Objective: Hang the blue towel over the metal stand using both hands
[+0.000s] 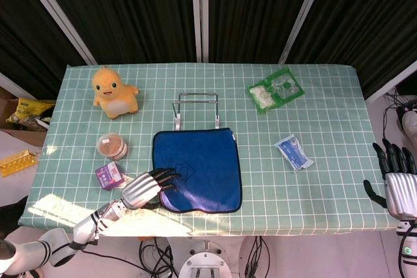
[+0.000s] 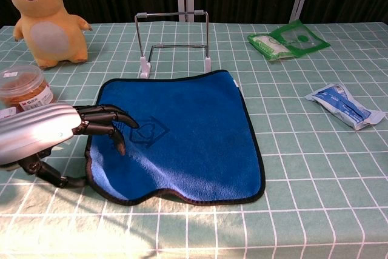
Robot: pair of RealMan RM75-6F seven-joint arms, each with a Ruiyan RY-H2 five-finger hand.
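Both hands: only the left hand (image 2: 42,137) was at work, and the right hand (image 1: 397,183) hung off the right end of the counter (image 1: 326,109), well apart from everything.
Blue towel: the blue towel (image 2: 176,134) lay flat on the counter just in front of the metal stand (image 2: 174,39), so it had not been hung yet.
Towel corner: the near left corner looked pulled in and a little bunched, likely because the left hand was gathering it up to get a hold.
Left fingers: the dark fingers (image 2: 106,122) lay on top of the towel's left edge, and the thumb reached under or beside the edge near the corner; it looked like a pinch was starting, but a firm hold could not be told.
Right fingers: they stood apart and held nothing, probably waiting for a turn at the other side of the towel.
Metal stand: it stood upright and bare behind the towel, its feet close to the towel's far edge, so the lift would be short.
Other things: a yellow toy (image 2: 45,19), a small tub (image 2: 23,86), a green packet (image 2: 288,39) and a blue and white packet (image 2: 345,106) sat off to the sides, away from the towel's way to the stand.
Next step: the right hand would likely need to come in and take the right side.
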